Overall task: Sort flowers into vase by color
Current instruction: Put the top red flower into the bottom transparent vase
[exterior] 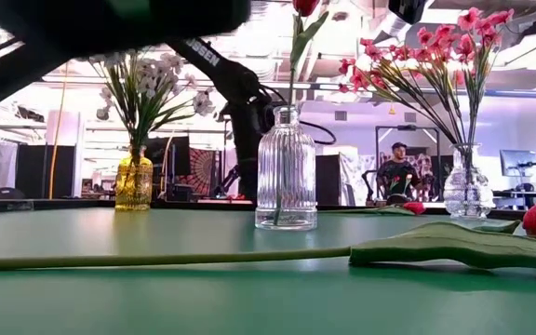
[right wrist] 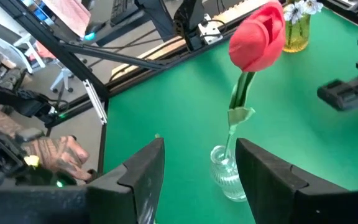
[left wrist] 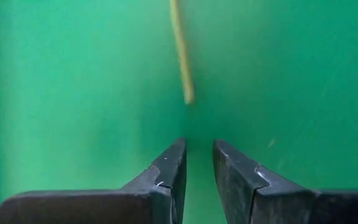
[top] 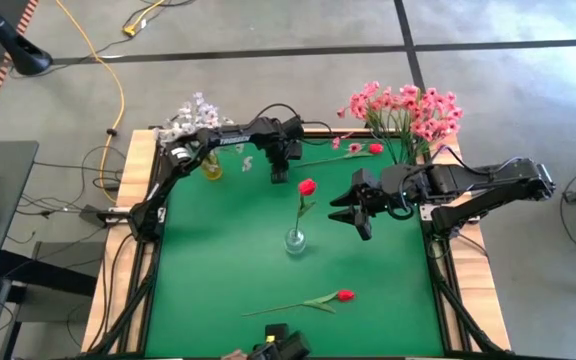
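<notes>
Here, the left gripper [top: 280, 176] hangs at upper centre of the high view, fingers [left wrist: 166, 171] narrowly parted around nothing. The right gripper [top: 351, 215] sits centre-right, jaws wide, empty. A red bud [top: 307, 187] stands in the middle vase [top: 295, 241]. Another bud [top: 344, 295] lies at lower centre, a third [top: 375, 148] beside the pink spray [top: 408, 108].

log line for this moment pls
left gripper: empty, over mat | right gripper: open beside clear glass vase holding red bud | red-bud stem lying near edge
</notes>
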`<state>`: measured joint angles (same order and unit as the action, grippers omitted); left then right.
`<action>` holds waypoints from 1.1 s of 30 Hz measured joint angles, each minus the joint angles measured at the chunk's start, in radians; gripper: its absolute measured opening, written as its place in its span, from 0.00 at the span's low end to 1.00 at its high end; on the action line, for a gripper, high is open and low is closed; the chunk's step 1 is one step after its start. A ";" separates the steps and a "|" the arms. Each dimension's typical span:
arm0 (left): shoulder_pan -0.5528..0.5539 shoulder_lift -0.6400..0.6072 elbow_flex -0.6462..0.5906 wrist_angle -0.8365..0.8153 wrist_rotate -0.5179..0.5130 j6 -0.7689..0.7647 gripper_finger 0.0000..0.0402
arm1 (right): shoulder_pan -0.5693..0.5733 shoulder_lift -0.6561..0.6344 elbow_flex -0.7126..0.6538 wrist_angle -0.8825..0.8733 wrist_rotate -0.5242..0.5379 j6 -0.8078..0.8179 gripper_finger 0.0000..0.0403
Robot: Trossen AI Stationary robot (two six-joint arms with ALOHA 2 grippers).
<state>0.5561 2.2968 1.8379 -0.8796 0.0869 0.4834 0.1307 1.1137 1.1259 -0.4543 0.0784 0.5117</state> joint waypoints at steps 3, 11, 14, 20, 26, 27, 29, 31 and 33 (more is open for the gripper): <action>0.012 -0.020 -0.004 -0.016 0.000 -0.006 0.16 | 0.000 0.000 0.000 -0.011 0.000 0.000 0.55; 0.042 -0.051 0.000 -0.087 0.212 0.027 0.16 | 0.003 0.040 0.000 -0.063 -0.004 -0.046 0.55; 0.039 -0.093 0.002 -0.118 0.237 0.018 0.16 | 0.017 0.078 0.000 -0.126 -0.030 -0.049 0.55; 0.013 -0.180 0.002 -0.119 0.212 0.017 0.16 | 0.050 0.169 0.000 -0.224 -0.042 -0.043 0.55; 0.014 -0.248 0.004 -0.119 0.212 -0.004 0.16 | 0.071 0.232 -0.065 -0.243 0.344 0.177 0.55; 0.014 -0.254 0.004 -0.118 0.212 -0.007 0.16 | 0.079 0.238 -0.095 -0.224 0.404 0.220 0.55; 0.013 -0.264 0.004 -0.119 0.213 -0.014 0.16 | 0.095 0.252 -0.160 -0.159 0.509 0.305 0.55; 0.013 -0.265 0.004 -0.120 0.216 -0.021 0.16 | 0.105 0.268 -0.231 -0.097 0.590 0.381 0.55; 0.013 -0.263 0.004 -0.134 0.215 -0.024 0.16 | 0.107 0.290 -0.297 -0.014 0.679 0.427 0.55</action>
<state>0.5686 2.0338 1.8420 -1.0134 0.3023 0.4591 0.2377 1.4039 0.8285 -0.4679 0.7572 0.9383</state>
